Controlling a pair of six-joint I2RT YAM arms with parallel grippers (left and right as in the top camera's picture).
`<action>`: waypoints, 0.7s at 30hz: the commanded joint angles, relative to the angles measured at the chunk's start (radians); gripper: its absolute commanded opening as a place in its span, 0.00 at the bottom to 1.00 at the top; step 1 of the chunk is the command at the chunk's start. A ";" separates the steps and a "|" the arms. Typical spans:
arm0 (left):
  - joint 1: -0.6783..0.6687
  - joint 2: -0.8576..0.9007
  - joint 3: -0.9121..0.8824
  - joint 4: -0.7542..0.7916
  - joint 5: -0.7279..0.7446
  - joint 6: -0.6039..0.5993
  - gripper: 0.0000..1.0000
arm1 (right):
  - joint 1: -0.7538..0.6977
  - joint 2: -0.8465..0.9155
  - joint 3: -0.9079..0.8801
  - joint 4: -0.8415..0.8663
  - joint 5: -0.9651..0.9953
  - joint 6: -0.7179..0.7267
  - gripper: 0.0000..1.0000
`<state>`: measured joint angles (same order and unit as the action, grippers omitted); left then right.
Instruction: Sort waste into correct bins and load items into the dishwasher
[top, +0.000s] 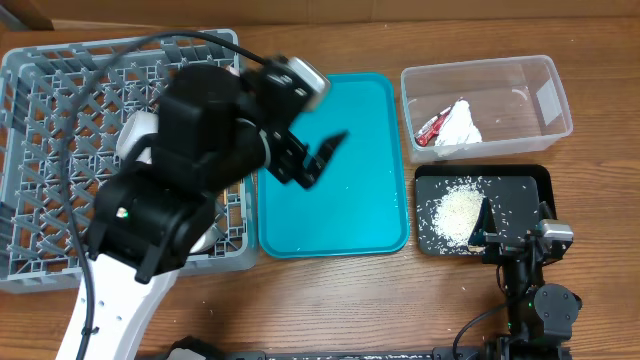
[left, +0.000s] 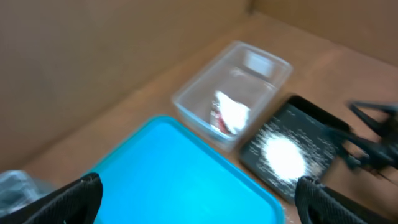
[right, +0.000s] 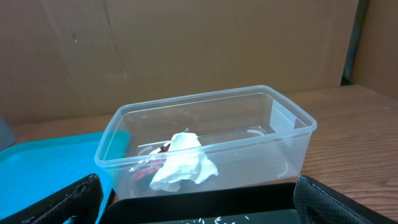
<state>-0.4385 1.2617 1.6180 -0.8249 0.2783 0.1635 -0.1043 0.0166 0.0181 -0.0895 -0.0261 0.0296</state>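
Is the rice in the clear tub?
No, the rice lies in the black tray; the clear tub holds the tissue and red wrapper.

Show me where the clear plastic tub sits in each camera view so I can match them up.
Overhead: the clear tub is at upper right, just above the black tray.
Left wrist: the clear tub is right of centre in the upper half, blurred.
Right wrist: the clear tub fills the centre.
Shared landmark: the white tissue lying inside it shows in all three views.
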 joint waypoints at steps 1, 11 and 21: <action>0.055 -0.100 -0.114 0.101 -0.020 -0.003 1.00 | -0.005 -0.007 -0.010 0.006 0.002 0.000 1.00; 0.209 -0.634 -0.848 0.619 -0.027 -0.177 1.00 | -0.005 -0.007 -0.010 0.006 0.002 0.000 1.00; 0.282 -1.153 -1.267 0.662 -0.110 -0.179 1.00 | -0.005 -0.007 -0.010 0.006 0.002 0.000 1.00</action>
<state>-0.1673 0.2195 0.4328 -0.1600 0.2222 0.0051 -0.1043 0.0166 0.0181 -0.0902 -0.0265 0.0296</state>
